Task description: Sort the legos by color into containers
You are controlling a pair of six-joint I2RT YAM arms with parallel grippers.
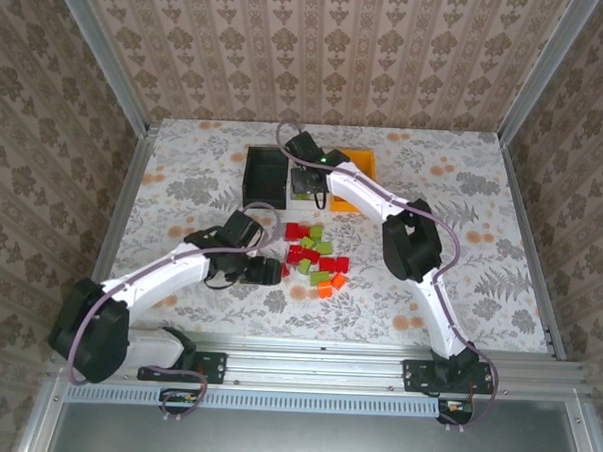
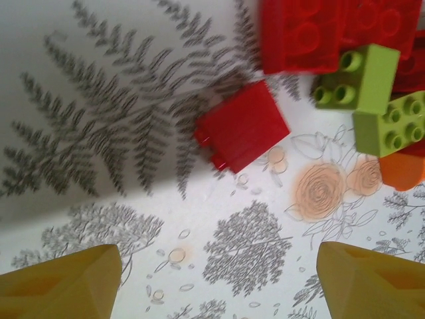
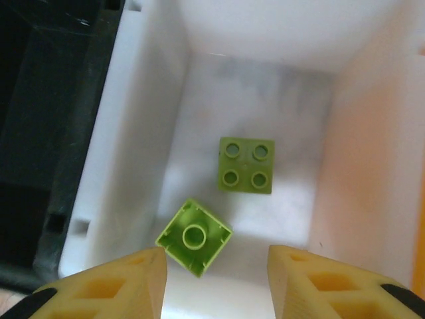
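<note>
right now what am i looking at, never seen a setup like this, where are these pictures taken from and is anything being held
Two robot arms are bolted at the near edge of a table. One picture looks down on both; the other two come from a camera on each wrist. On it lie red, green and orange bricks, plus a black bin, a white bin and an orange bin. The left tool hangs open near a red brick, holding nothing. The right tool is open above the white bin, with two green bricks inside.

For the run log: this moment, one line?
left gripper: open, facing red brick | right gripper: open above white bin | inside: two lime bricks
</note>
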